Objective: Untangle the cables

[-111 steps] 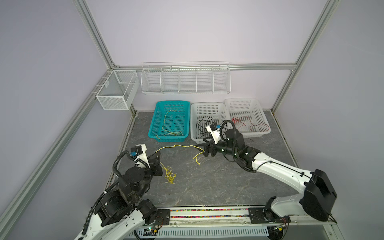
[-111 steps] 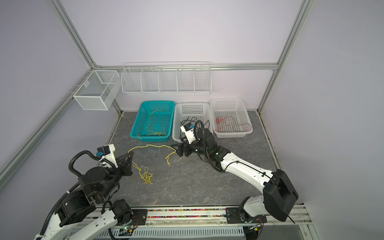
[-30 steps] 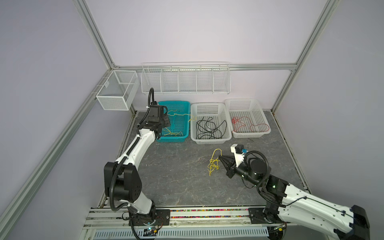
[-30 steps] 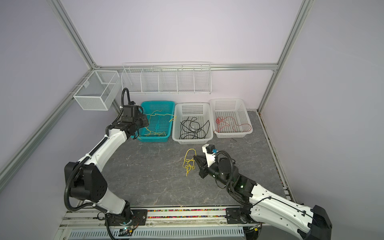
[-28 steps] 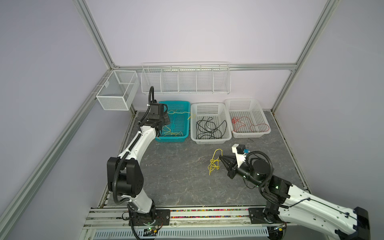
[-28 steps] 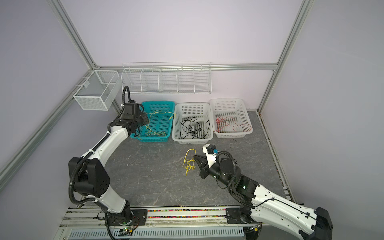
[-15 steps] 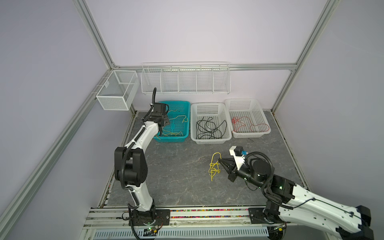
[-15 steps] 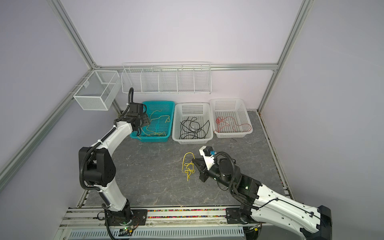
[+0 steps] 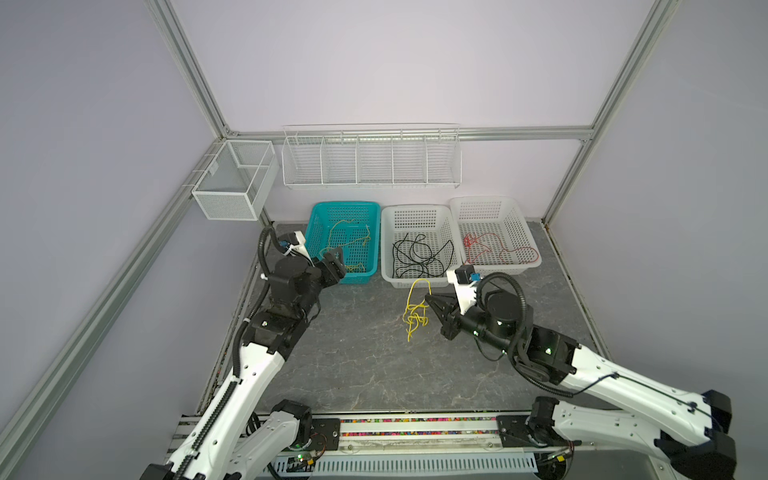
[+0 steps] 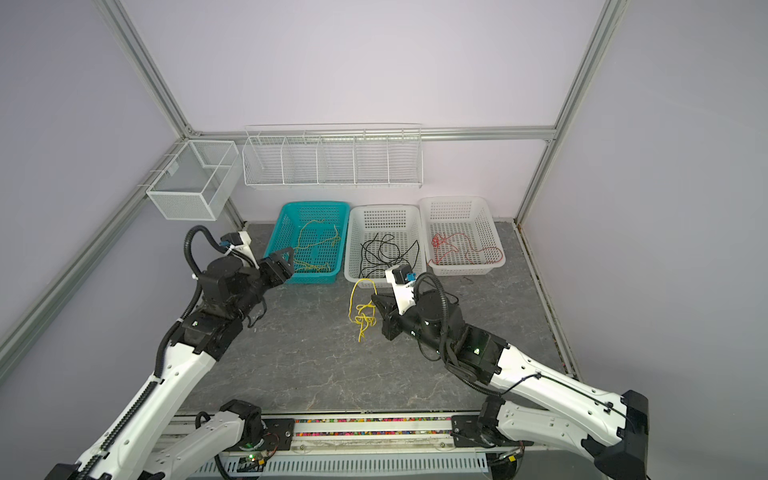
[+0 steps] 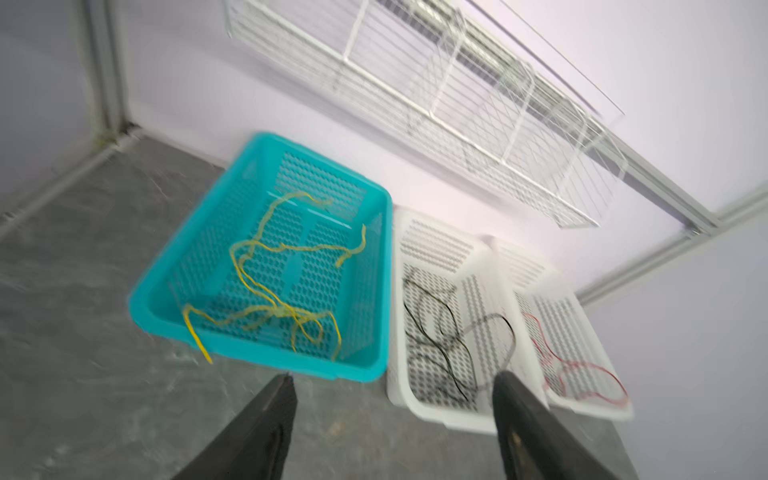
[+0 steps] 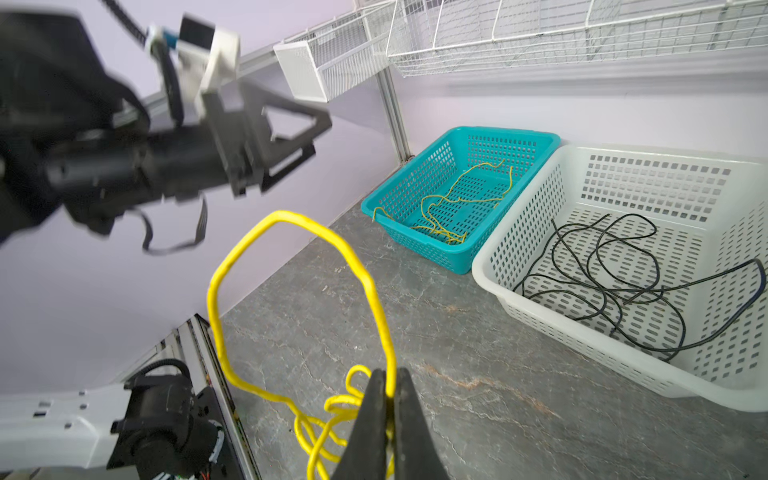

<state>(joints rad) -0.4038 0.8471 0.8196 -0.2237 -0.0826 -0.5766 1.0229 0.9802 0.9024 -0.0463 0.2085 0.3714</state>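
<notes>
teal basket (image 9: 345, 205): loose yellow cables (image 9: 350, 240), upper centre of frame
middle white basket (image 9: 415, 208): black cables (image 9: 415, 258)
right white basket (image 9: 484, 200): red cables (image 9: 496, 250)
right pincer (image 12: 387, 374): clamped on yellow tangle (image 9: 415, 316), mid-frame over bench (image 9: 353, 357)
left pincer (image 9: 337, 262): apart, empty, beside teal basket

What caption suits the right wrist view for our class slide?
Right end effector pinches a looped yellow cable over the table, teal basket and white basket beyond.

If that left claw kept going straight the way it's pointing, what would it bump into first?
Probably the near wall of the teal basket. The left gripper points that way, though its height is unclear.
</notes>
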